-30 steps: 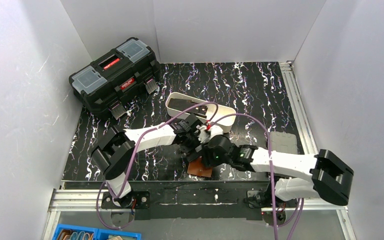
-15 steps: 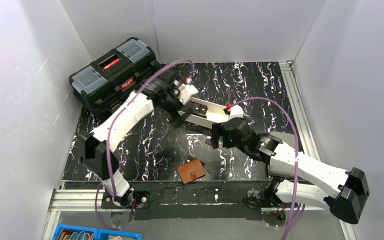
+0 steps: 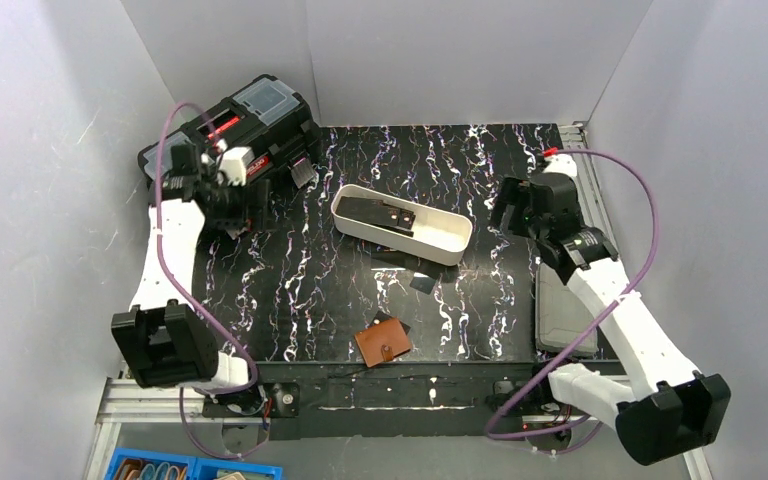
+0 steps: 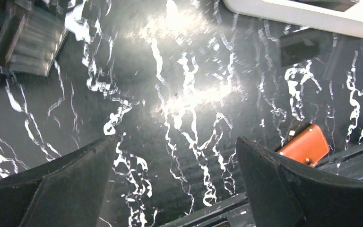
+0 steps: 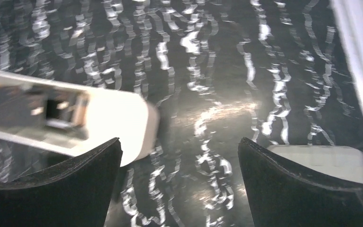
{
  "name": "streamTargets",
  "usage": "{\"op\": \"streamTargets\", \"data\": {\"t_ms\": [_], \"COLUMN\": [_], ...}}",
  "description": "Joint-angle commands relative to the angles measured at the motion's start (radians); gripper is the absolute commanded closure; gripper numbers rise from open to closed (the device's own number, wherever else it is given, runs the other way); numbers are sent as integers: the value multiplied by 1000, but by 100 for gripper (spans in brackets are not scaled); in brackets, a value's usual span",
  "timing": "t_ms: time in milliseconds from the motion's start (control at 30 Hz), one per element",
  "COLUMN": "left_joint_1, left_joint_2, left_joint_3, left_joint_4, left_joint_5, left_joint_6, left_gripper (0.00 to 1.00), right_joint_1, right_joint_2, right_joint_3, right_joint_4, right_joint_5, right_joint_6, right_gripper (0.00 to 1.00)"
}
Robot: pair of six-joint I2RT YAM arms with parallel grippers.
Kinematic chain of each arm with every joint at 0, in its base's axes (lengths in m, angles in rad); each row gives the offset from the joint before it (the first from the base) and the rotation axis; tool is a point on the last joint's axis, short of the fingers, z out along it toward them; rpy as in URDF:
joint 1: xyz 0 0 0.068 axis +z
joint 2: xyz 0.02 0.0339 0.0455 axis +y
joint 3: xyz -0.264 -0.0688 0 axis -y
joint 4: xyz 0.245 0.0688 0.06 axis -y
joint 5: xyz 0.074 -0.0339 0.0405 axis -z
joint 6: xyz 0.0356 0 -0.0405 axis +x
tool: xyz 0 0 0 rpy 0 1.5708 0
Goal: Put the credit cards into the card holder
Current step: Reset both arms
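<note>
The card holder, a small brown wallet with its snap tab fastened, lies partly over a dark card near the table's front edge; the left wrist view shows its corner. Dark credit cards lie in the white tray, and two more dark cards rest flat on the table just in front of it. My left gripper hovers open and empty at the far left by the toolbox. My right gripper hangs open and empty at the far right, off the tray's end.
A big black toolbox fills the back left corner, its latch close to my left gripper. A grey pad lies by the right rail. White walls close in three sides.
Both arms have left the card holder and swung outward, the left to the toolbox, the right to the far right. The right gripper has opened. The card holder lies shut.
</note>
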Motion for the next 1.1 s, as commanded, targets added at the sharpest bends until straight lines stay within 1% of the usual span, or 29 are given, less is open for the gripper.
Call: {"op": "streamTargets", "data": {"t_ms": [0,67,133,200,267,400,533,667,767,833,900,967,1067], "left_joint_1": [125,142,145,146,148,148,147,148,147,148,146,145,144], "left_joint_2": [-148,-228,-272,-261,-231,-192,-188,-137,-62,-17,-8,-4,-6], "left_joint_3": [-257,-409,-516,-574,-631,-742,-864,-971,-951,-955,-944,-949,-952], "left_joint_4": [296,487,630,713,795,989,1233,1487,1478,1517,1497,1518,1523], "left_joint_5": [142,143,132,114,105,119,142,131,132,115,101,105,99], "left_joint_6": [-52,-72,-93,-116,-136,-176,-218,-221,-208,-219,-221,-252,-256], "left_gripper": [2,2,2,2,2,2,2,2,2,2,2,2,2], "right_joint_1": [-110,-135,-155,-173,-182,-203,-232,-266,-294,-315,-344,-373,-412], "right_joint_2": [-8,-2,21,58,83,83,68,90,107,134,163,186,228], "right_joint_3": [-167,-242,-261,-258,-278,-383,-505,-567,-577,-561,-551,-542,-526], "right_joint_4": [205,298,344,360,412,649,860,1002,1083,1113,1147,1174,1222], "right_joint_5": [91,135,165,192,222,215,174,136,95,73,52,16,-6], "right_joint_6": [-81,-127,-131,-128,-136,-180,-206,-211,-225,-241,-247,-243,-225], "right_gripper": [2,2,2,2,2,2,2,2,2,2,2,2,2]}}
